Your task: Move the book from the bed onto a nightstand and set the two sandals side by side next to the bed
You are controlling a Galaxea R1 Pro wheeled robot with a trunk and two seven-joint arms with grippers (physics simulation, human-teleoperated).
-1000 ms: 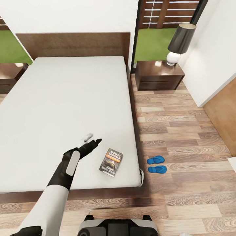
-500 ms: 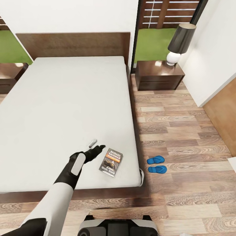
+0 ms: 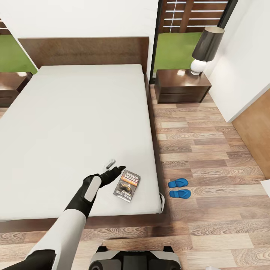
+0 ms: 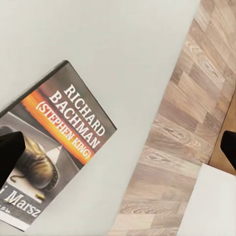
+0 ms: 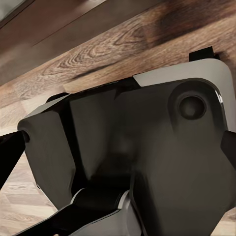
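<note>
The book lies flat on the light-grey mattress of the bed, near its front right corner; its cover lettering reads clearly in the left wrist view. My left gripper hovers open just beside the book's far left corner, one fingertip over the cover. The two blue sandals lie side by side on the wood floor right of the bed. A nightstand stands at the bed's far right, another at its far left. My right gripper is open, facing my own base.
A lamp with a dark shade occupies the right nightstand's far right part. A white wall and a wooden panel bound the floor strip at the right. My base sits at the bed's foot.
My left arm has reached further right and slightly nearer, bringing the open gripper up to the book's corner. The book and the sandals have not moved.
</note>
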